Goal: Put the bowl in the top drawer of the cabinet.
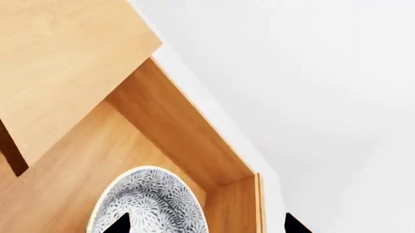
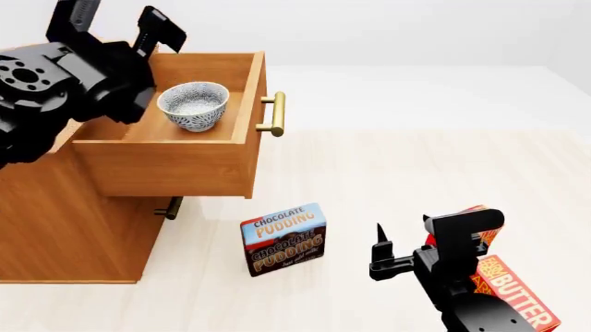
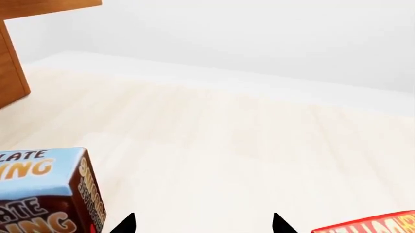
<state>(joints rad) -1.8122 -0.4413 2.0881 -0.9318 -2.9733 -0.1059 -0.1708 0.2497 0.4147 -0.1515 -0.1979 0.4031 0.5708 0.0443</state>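
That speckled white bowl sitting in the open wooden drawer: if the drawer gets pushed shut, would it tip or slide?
The small round white bowl with grey-black speckles stands upright on the floor of the open light-brown wooden top drawer, so it probably won't tip. It looks glazed and rigid, so it may slide on the smooth wood. A hard shove could knock it against a drawer wall and chip it.

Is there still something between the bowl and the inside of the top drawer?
No. The bowl already sits upright inside the open top drawer. Nothing lies over it, and the left pincer is open just above it.
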